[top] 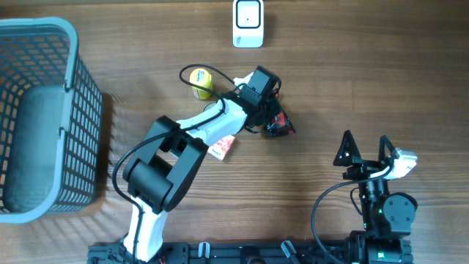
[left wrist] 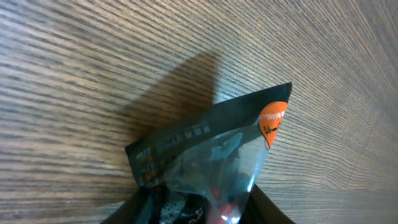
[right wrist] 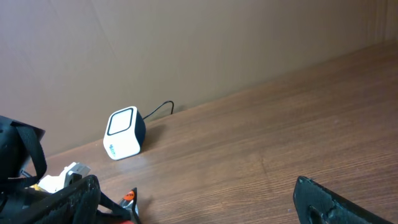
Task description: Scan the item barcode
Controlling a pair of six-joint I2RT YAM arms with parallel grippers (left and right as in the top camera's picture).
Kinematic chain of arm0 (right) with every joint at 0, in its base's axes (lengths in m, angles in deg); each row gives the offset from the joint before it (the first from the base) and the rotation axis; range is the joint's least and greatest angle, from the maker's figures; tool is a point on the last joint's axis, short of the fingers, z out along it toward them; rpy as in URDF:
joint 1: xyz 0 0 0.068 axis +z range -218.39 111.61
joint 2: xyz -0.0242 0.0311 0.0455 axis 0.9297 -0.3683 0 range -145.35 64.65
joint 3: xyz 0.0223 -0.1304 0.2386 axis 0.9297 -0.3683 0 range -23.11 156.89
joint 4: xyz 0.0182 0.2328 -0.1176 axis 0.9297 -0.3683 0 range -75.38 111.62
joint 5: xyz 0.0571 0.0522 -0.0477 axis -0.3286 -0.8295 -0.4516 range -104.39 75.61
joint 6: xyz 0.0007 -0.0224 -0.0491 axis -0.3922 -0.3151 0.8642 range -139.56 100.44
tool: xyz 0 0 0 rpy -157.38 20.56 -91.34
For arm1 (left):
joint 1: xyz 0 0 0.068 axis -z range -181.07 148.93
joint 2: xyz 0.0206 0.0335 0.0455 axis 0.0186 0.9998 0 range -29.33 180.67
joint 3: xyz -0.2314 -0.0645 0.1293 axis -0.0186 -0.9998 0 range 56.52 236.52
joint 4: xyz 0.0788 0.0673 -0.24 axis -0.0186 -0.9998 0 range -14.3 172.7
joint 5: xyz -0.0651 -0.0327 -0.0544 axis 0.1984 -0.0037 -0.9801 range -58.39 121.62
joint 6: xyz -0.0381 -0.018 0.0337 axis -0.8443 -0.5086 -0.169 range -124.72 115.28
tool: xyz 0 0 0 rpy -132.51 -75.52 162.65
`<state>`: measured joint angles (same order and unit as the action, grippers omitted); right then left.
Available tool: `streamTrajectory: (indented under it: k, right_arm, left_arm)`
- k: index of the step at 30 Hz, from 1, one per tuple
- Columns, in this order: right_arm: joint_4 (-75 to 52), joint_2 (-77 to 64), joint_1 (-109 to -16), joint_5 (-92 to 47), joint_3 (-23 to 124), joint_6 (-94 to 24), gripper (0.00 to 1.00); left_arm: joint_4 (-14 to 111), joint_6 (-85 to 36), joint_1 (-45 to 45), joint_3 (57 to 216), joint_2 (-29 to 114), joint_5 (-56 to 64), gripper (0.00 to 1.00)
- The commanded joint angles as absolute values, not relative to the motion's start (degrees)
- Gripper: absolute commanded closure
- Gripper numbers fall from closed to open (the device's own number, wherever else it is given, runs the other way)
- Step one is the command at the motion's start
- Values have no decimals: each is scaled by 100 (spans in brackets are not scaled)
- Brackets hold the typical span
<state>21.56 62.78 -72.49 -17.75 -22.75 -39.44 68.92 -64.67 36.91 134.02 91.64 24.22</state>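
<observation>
The left gripper (top: 275,121) has its jaws pinching a dark plastic packet with an orange label (left wrist: 211,149) mid-bench (top: 366,66). The right gripper (top: 364,149) has its jaws spread wide near the front-right corner.

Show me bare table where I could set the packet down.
Free: the table between scanner and right gripper, and the strip between basket and yellow item. Crowded: around the left gripper, where yellow item, pink box and packet cluster.

White-and-black left arm (top: 212,126) and mostly black right arm (top: 385,209) carry looping black cables (top: 318,213).
</observation>
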Motion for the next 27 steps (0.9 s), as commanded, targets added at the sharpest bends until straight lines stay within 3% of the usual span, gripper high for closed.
streamTrajectory:
  k: [1,9,17,23,27]
  right_arm:
    - [2169,6298,-7231,-1740,-2280,-3918,0]
    - [2167,6298,-7231,-1740,-2280,-3920,0]
    - [2167,6298,-7231,-1740,-2280,-3920,0]
    - [2167,6298,-7231,-1740,-2280,-3920,0]
    - [2167,6298,-7231,-1740,-2280,-3920,0]
  left_arm:
    - [6844,-6521,3702,13356,9520,2457,73]
    - [6932,-6519,3693,13356,9518,1906,96]
    - [7207,-6521,3623,13358,9514,1412,96]
    - [8044,-6607,2989,13358,9356,-330,96]
    - [9196,-7385,2489,13358,9271,-1760,96]
